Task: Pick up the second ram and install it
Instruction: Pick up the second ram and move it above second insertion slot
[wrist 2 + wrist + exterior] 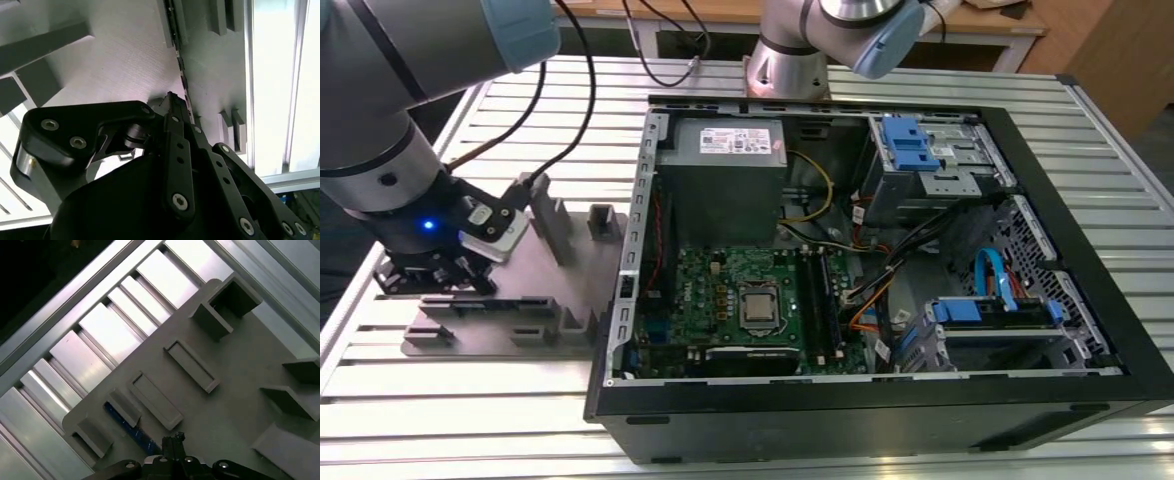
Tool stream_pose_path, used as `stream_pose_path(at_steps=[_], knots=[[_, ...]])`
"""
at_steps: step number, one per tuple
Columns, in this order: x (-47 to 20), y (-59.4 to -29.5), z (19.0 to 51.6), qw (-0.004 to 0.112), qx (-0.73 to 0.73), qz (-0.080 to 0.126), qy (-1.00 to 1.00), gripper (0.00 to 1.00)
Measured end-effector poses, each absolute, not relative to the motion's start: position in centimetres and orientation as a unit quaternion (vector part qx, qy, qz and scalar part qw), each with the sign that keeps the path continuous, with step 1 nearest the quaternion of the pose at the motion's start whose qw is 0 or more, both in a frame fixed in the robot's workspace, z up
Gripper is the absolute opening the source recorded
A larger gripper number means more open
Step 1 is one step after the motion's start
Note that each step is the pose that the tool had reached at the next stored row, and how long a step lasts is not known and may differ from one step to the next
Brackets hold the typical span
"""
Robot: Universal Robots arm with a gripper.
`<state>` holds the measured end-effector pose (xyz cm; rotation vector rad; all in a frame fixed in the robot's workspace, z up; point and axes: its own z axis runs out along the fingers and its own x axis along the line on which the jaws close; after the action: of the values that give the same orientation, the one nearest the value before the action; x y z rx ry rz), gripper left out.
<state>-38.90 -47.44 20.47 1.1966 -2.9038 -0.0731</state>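
Note:
The second ram [125,422] is a slim blue-green stick standing on edge between grey blocks of the holder plate [240,365]. In the second wrist view the ram [180,65] shows as a thin dark edge running along the plate [125,50] towards the fingers. My gripper [173,440] is down on the plate with its fingertips drawn close together next to the stick, also shown in the second wrist view as the gripper [172,100]. In the exterior view the gripper [447,278] sits low over the holder plate [574,300] at that view's left.
An open computer case [1067,300] lies at the exterior view's right, with the motherboard [707,275], the CPU socket [758,306] and the long memory slots [817,300] beside it. Upright grey blocks [544,215] stand on the plate near the arm. A second arm's base [787,70] stands behind the case.

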Motion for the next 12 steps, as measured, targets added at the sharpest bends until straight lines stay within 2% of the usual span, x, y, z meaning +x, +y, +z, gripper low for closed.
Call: stream_pose_path(at_steps=[12], knots=[[-38.90, -47.45, 20.45, 0.002, 0.451, -0.023, -0.892, 0.14]])
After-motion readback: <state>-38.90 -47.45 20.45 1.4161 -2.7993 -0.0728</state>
